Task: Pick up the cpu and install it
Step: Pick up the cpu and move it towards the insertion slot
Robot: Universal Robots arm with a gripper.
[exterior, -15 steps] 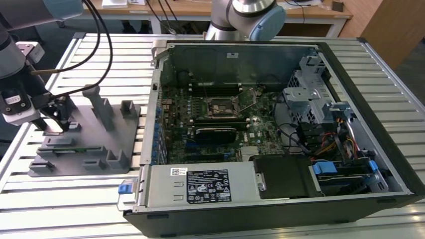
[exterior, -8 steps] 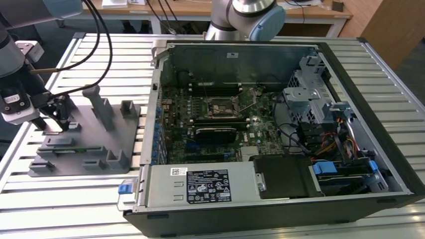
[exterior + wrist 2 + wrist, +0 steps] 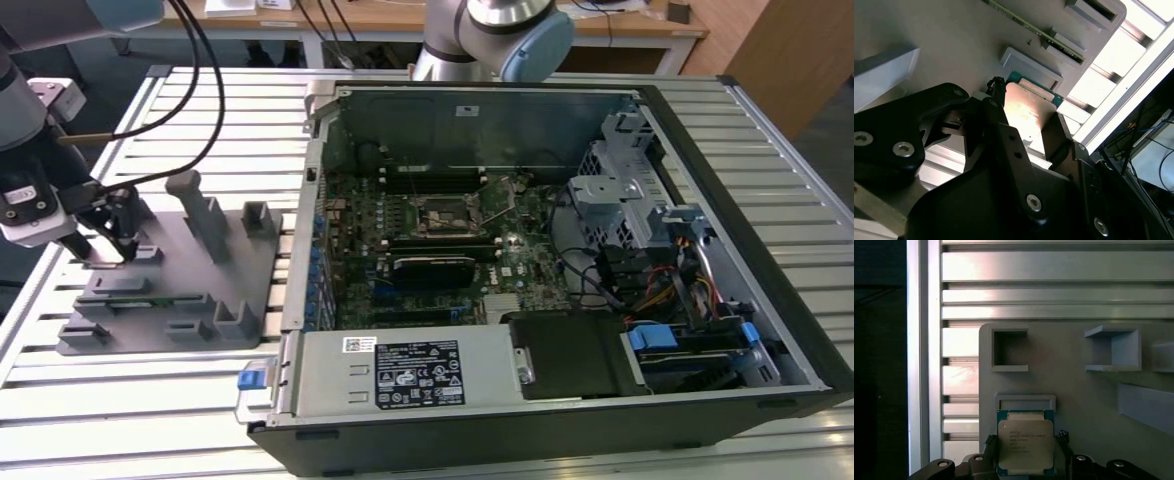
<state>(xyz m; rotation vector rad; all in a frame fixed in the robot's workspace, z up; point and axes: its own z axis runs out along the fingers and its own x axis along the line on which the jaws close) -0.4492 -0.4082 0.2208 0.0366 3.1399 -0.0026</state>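
Note:
The cpu (image 3: 1025, 442) is a small flat square chip with a silvery top and a green rim. It is held a little above the grey fixture plate (image 3: 1079, 390), just in front of a small raised bracket (image 3: 1025, 402). My gripper (image 3: 1026, 440) straddles it, with one black finger (image 3: 991, 441) against each side edge. In the second wrist view the cpu (image 3: 1026, 112) sits between the same fingers (image 3: 999, 107). In the exterior view my gripper (image 3: 107, 250) is low over the fixture plate (image 3: 174, 290), at the exterior view's left. The cpu socket (image 3: 441, 215) on the motherboard is apart from it.
An open computer case (image 3: 561, 260) lies on the slatted metal table (image 3: 120, 400), at the exterior view's right of the fixture. Grey posts and holders (image 3: 200, 215) rise from the fixture plate near my gripper. Cables and a drive cage (image 3: 627, 200) crowd the case's far side.

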